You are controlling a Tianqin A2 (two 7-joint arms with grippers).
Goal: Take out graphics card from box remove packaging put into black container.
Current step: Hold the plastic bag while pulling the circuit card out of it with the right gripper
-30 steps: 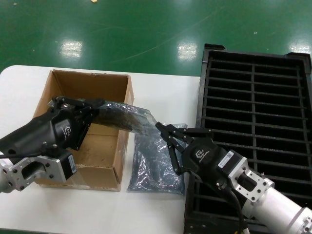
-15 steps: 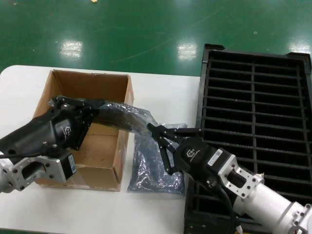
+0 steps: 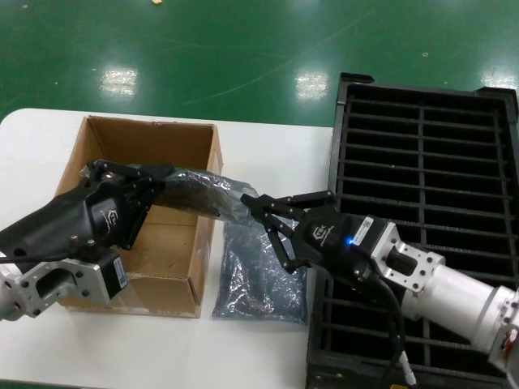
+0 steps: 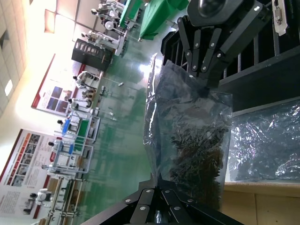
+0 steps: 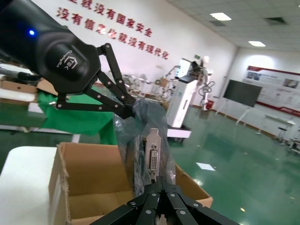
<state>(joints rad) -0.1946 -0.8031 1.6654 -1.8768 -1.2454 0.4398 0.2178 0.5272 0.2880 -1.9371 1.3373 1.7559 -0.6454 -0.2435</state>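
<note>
The white desk (image 3: 268,154) carries everything, and the box (image 3: 154,217) serves as the landmark. The black container (image 3: 422,162) lies well apart from the box, on the side of the robot's right arm, with its narrow slots in two columns. The box is brown cardboard and stands open near the desk's left part. Just beside the box, between it and the black container, one flat grey bag (image 3: 259,275) lies on the desk.

Above the box's right wall, the packaging (image 3: 207,193) hangs in the air, stretched between the two arms. The left gripper (image 3: 154,180), over the box, has its jaws pinching one end of the packaging. The right gripper (image 3: 272,212), just outside the box's right wall, has its jaws pinching the other end.

The graphics card (image 5: 152,157) is inside the packaging; its silver bracket with a white port shows through the plastic in the right wrist view.
</note>
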